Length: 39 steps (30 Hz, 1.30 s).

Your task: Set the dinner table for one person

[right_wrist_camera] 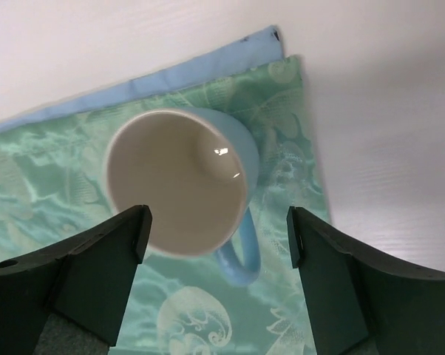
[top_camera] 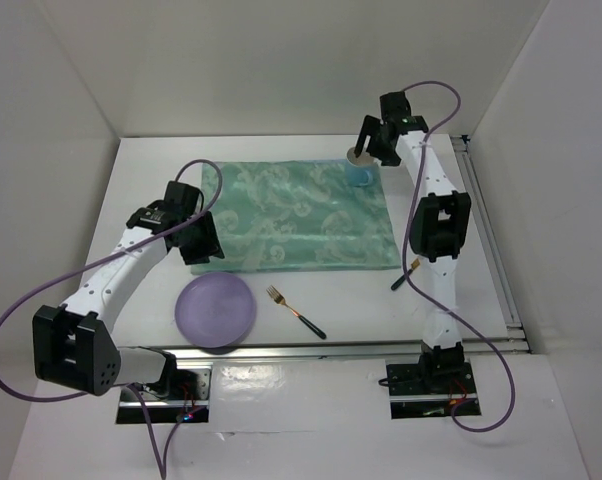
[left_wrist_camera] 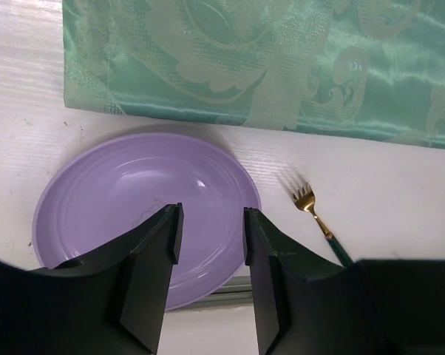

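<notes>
The white counter [top_camera: 271, 152] is spread beneath both arms, a teal patterned placemat [top_camera: 301, 215] laid at its middle. A light blue mug [right_wrist_camera: 178, 177] is set upright on the mat's far right corner, under the right end effector [right_wrist_camera: 219, 222], held wide and empty. A lilac plate [left_wrist_camera: 134, 192] and a gold-tined fork [left_wrist_camera: 305, 198] are laid near the front edge; the left end effector [left_wrist_camera: 211, 222] is held above the plate, narrowly parted, gripping nothing.

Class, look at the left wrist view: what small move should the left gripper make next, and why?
Probably move the left gripper away from the round purple plate, toward the far left. Its jaws stand open above the plate, which lies on the bare white tabletop beside the teal patterned cloth mat, not on it.
</notes>
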### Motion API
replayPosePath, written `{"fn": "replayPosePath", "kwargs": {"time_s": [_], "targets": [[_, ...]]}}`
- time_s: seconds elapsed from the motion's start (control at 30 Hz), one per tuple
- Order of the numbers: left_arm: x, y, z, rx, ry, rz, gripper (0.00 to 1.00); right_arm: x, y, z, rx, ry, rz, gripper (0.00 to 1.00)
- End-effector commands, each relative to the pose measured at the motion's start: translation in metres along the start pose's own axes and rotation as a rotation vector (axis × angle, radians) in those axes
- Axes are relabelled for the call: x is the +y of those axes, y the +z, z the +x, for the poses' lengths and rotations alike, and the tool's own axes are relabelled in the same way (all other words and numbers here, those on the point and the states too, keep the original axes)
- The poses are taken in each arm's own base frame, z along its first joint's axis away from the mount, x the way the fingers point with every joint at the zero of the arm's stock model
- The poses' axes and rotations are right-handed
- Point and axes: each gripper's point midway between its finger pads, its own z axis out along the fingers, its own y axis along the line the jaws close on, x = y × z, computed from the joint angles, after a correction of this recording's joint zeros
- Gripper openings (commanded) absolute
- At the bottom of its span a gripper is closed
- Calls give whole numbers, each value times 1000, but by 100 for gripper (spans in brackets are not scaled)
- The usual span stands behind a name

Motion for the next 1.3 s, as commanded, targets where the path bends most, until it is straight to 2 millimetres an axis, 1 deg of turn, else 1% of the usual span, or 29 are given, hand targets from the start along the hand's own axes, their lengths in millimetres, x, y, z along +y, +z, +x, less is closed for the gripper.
{"fn": "replayPosePath", "kwargs": {"time_s": [0.0, 0.03, 0.07, 0.1, 0.13, 0.17, 0.2, 0.23, 0.3, 0.33, 0.37, 0.4, 0.43, 0.47, 0.5, 0.53, 0.6, 0.63, 0.7, 0.73, 0.77, 0.8, 0.9, 1.03, 1.07, 1.1, 1.2, 1.23, 1.27], "targets": [[9, -7, 1, -29, -38, -45, 55, 43, -106, -76, -261, -23, -126, 87], [12, -7, 1, -31, -39, -65, 55, 44, -117, -78, -273, -22, -131, 88], [16, -7, -1, -42, -59, -82, 55, 50, -128, -76, -285, -41, -132, 88], [23, -7, 0, -44, -68, -118, 55, 58, -128, -59, -261, -70, -132, 88], [31, -11, -1, -54, -92, -146, 55, 65, -159, -63, -309, -84, -144, 88], [31, -11, -1, -54, -92, -146, 55, 70, -169, -55, -311, -95, -151, 88], [31, -19, -6, -86, -116, -133, 54, 79, -177, -44, -306, -123, -169, 88], [36, -21, -5, -94, -130, -137, 54, 97, -190, -14, -278, -163, -214, 88], [35, -28, -8, -109, -154, -104, 54, 120, -199, 31, -214, -222, -290, 87], [35, -35, -17, -136, -174, -88, 54, 144, -207, 82, -145, -278, -365, 86], [34, -42, -25, -163, -173, -78, 54, 157, -213, 111, -108, -304, -410, 86], [28, -54, -40, -204, -171, -49, 54, 189, -228, 150, -74, -338, -514, 84], [25, -59, -45, -212, -170, -44, 54, 187, -229, 191, 8, -346, -555, 84], [25, -67, -53, -233, -167, -41, 54, 196, -234, 217, 53, -344, -595, 82], [17, -80, -68, -276, -152, -18, 54, 219, -248, 250, 93, -332, -681, 82], [15, -88, -77, -303, -159, -10, 54, 216, -241, 286, 171, -341, -679, 82], [11, -99, -88, -337, -150, -5, 54, 228, -240, 323, 243, -341, -688, 81], [10, -111, -96, -365, -158, 2, 54, 240, -235, 353, 273, -381, -671, 81], [13, -115, -98, -371, -157, -4, 54, 249, -229, 376, 289, -420, -635, 82], [11, -121, -100, -390, -156, 6, 54, 253, -227, 390, 304, -444, -626, 82], [13, -122, -101, -389, -164, 9, 54, 253, -213, 399, 324, -453, -601, 82], [11, -122, -100, -385, -162, 17, 54, 256, -212, 405, 334, -454, -600, 82], [9, -124, -99, -388, -151, 29, 54, 259, -195, 418, 356, -448, -591, 82], [16, -117, -94, -361, -157, 22, 54, 256, -174, 435, 397, -452, -553, 77], [16, -117, -94, -361, -148, 21, 54, 256, -174, 435, 397, -452, -553, 77], [17, -114, -92, -353, -149, 17, 54, 253, -168, 441, 410, -447, -536, 73], [16, -114, -94, -361, -148, 21, 54, 254, -164, 443, 411, -447, -536, 66], [15, -114, -94, -357, -146, 29, 54, 249, -162, 452, 425, -460, -524, 59], [17, -115, -95, -360, -153, 24, 54, 250, -163, 453, 432, -460, -529, 53]]}}
